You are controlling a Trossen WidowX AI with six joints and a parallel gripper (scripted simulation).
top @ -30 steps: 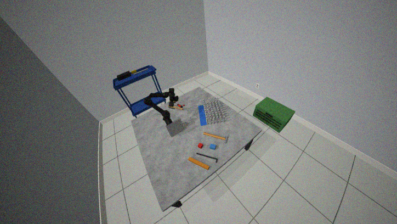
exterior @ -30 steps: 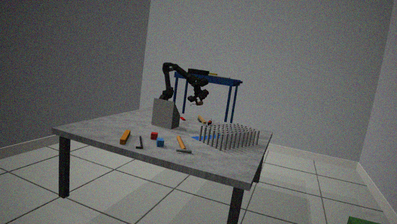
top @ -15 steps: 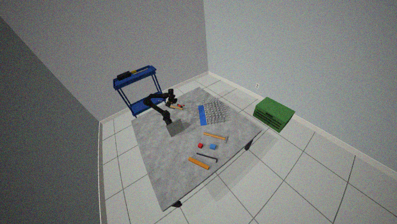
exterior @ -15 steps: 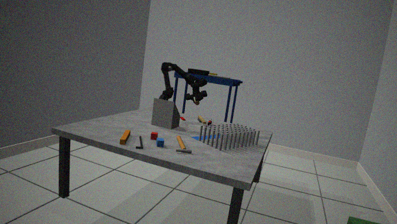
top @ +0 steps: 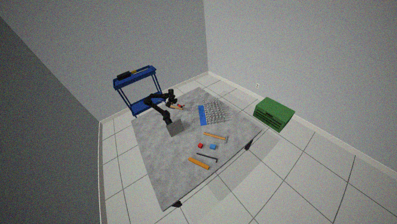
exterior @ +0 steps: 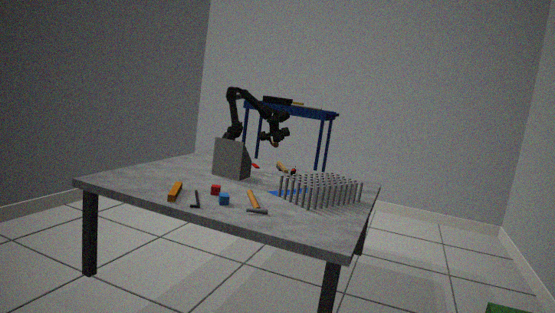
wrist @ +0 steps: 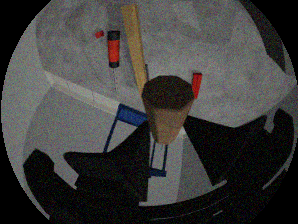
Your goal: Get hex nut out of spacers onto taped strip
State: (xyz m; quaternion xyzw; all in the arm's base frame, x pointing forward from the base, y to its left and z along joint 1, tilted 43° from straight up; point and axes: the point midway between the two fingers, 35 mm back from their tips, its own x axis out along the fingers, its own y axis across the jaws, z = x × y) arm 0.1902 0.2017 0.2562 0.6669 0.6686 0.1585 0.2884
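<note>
Tool [exterior: 274,139] — clamped on a wooden-handled implement [wrist: 165,112], raised above the counter [exterior: 318,237] near its far edge; spacers [exterior: 322,188] stood upright at the right corner.

The top view looks down steeply from high in the room, far enough to take in the whole worktop [top: 155,155], the floor and three walls. The exterior view stands low and well back off the worktop's [exterior: 295,229] near side, facing the far wall. Both share the spacers [top: 215,112] [exterior: 322,188] and blue cart [top: 133,79] [exterior: 310,112]. The wrist view rides on the arm, close, looking down past the tool [wrist: 166,112] onto the worktop's edge.
</note>
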